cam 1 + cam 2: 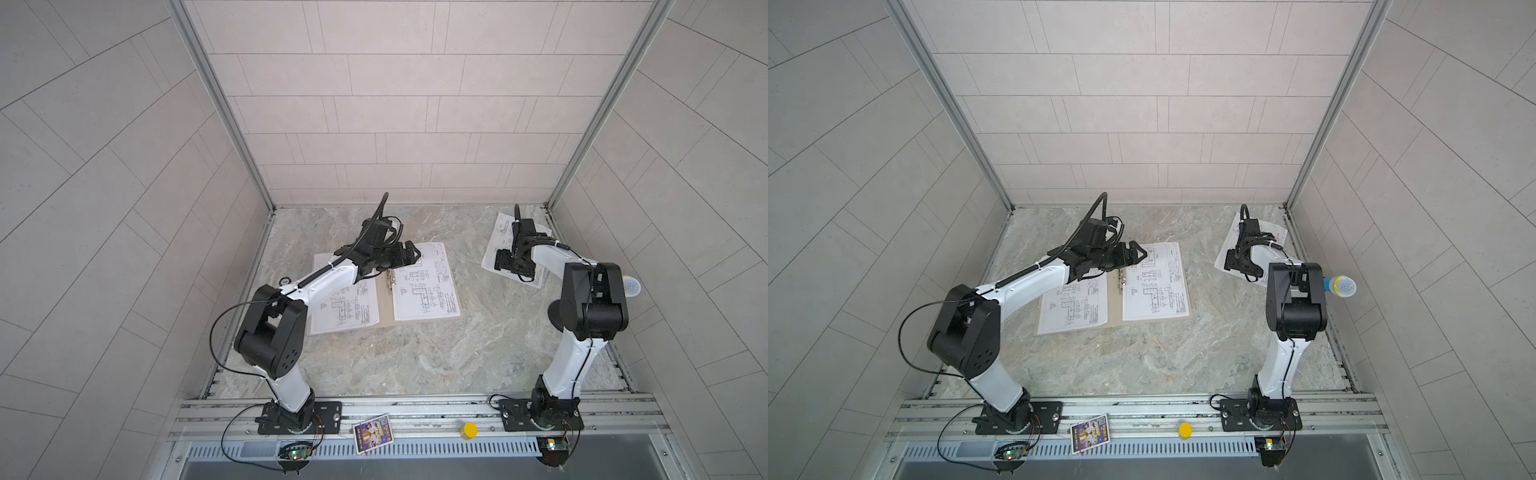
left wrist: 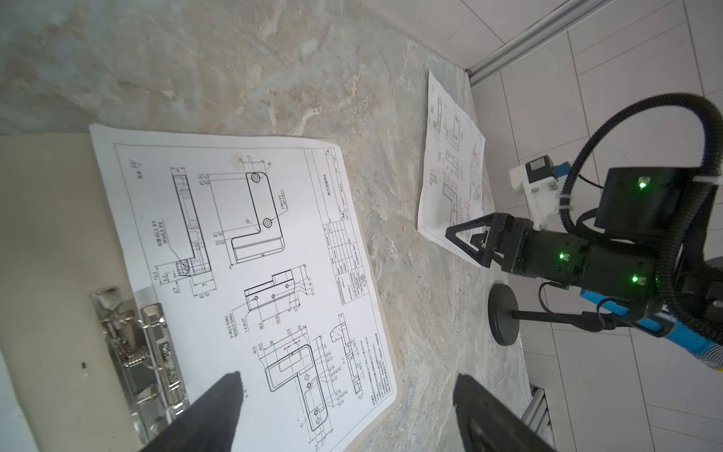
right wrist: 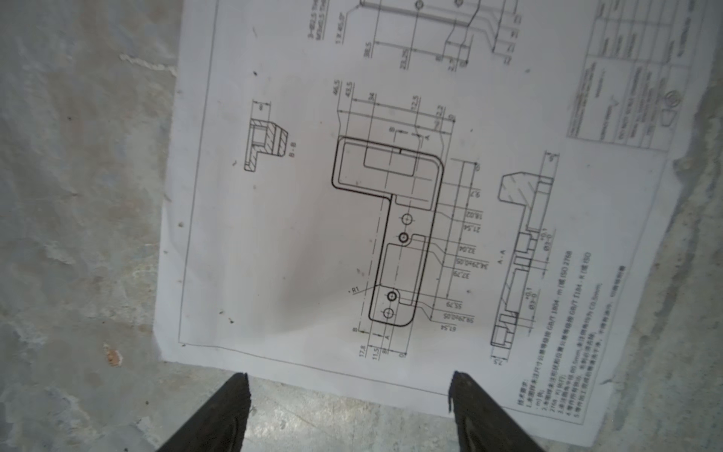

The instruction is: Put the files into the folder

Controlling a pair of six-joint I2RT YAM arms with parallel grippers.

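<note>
– Right fingers (image 1: pixel 509 266) are spread wide and hold nothing. They hang just over the near edge of the last sheet (image 3: pixel 352 195).
– Where is that sheet?
– Flat on the bench (image 1: pixel 415 365), far over on the right, close to the wall and well apart from the folder (image 1: pixel 386 309). It has a small red mark.
– And the other files?
– The folder lies open in the middle. The left sheet (image 1: pixel 345 309) lies on one half and the right sheet (image 1: pixel 426 286) on the other, with the ring clip (image 1: pixel 390 280) between them.
– So what step is this?
– I think two are in and the third is next. Paper is thin and flat, so the fingers need to come down on the edge, pinch it up softly, then carry it left to the folder without creasing it.
– How do the arms look?
– The right arm reaches far along the right wall, elbow up high, wrist bent down at the paper. The left arm stretches out over the folder. Left fingers (image 1: pixel 410 253) are wide apart too, empty, up above the far end of the clip.
</note>
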